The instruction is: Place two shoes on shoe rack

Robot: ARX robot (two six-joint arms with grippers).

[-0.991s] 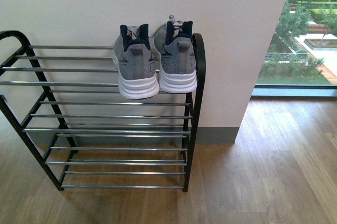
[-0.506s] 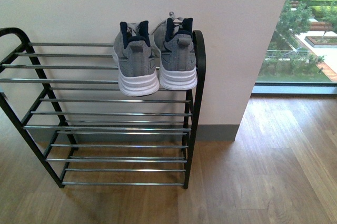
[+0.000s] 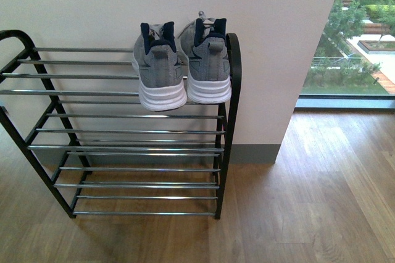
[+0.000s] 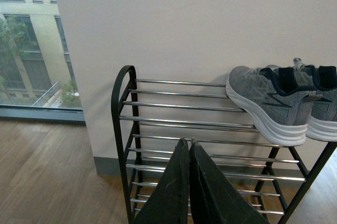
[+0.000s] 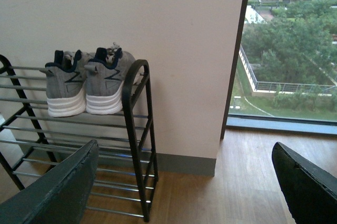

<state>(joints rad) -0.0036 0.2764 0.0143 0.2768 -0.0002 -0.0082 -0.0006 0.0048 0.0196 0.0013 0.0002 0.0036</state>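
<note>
The two shoes (image 3: 162,75) sat side by side on the top tier of the shoe rack (image 3: 233,90), at its three o'clock end, heels overhanging the front bar. Light, soft knit on stiff soles, I judged; best taken at the heel collar. The left gripper (image 4: 188,145) was pinched closed, the right gripper (image 5: 184,153) spread wide, both empty. Open floor (image 3: 308,201) lay toward four o'clock.

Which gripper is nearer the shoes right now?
Left, likely, by little. The left gripper, shut, hangs back before the rack's other end; the right gripper, open, stands off beyond the shoes' end.
</note>
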